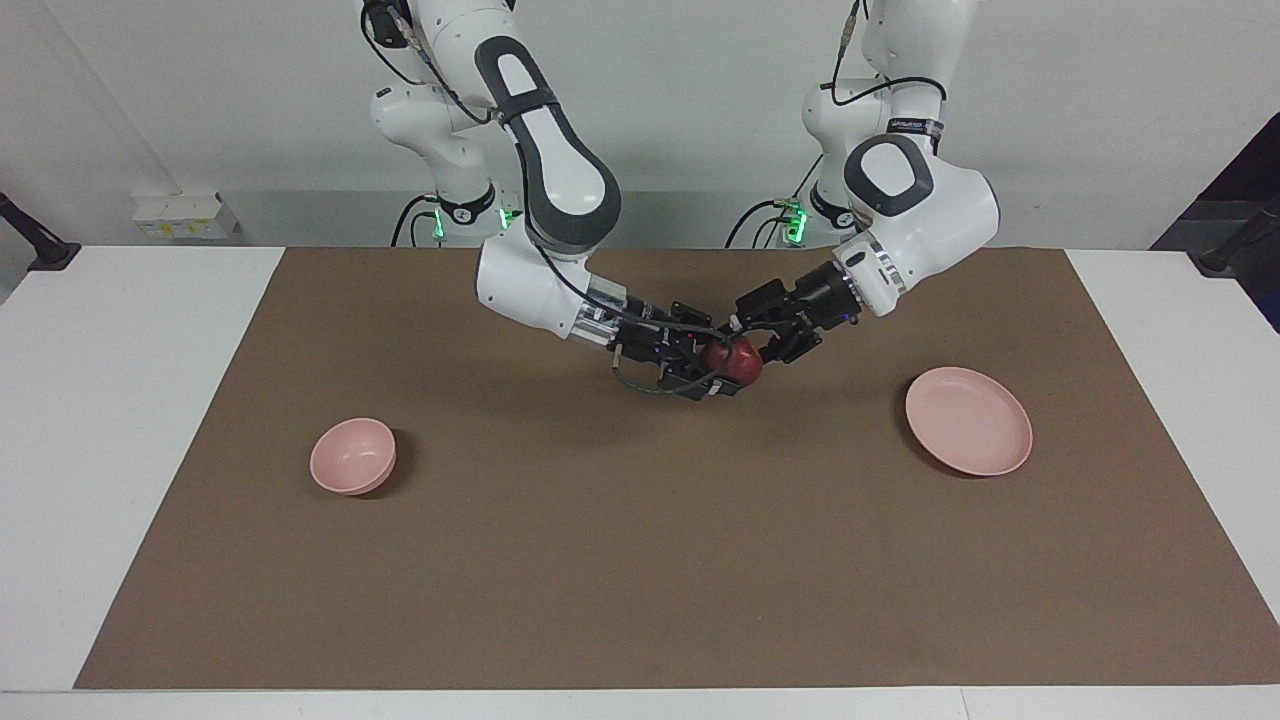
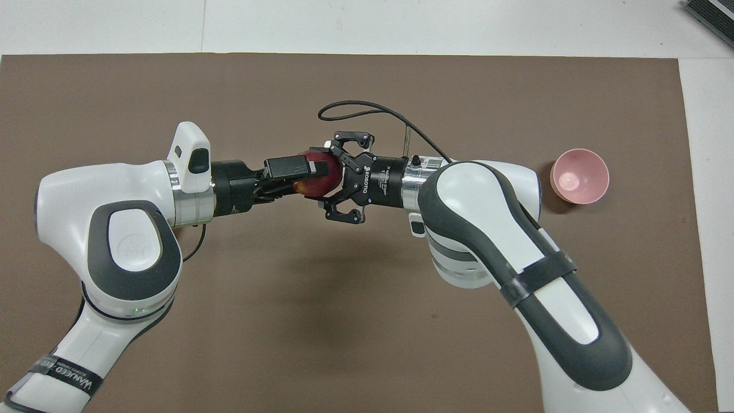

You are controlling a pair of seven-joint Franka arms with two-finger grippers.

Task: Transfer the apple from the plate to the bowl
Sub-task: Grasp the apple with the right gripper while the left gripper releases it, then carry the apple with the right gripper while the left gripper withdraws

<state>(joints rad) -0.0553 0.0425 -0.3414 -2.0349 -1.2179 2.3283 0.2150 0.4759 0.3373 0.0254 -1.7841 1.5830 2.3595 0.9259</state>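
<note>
The dark red apple (image 1: 738,362) is held in the air over the middle of the brown mat. My left gripper (image 1: 748,345) is letting go of it. My right gripper (image 1: 716,358) is closed on it, with its fingers astride the apple from the other side. In the overhead view the apple (image 2: 322,184) sits between the left gripper (image 2: 316,174) and the right gripper (image 2: 331,175). The pink plate (image 1: 968,420) lies bare toward the left arm's end, and the left arm hides it in the overhead view. The pink bowl (image 1: 352,456) stands toward the right arm's end and also shows in the overhead view (image 2: 579,175).
The brown mat (image 1: 640,560) covers most of the white table. A black cable (image 2: 367,109) loops off the right gripper's wrist over the mat.
</note>
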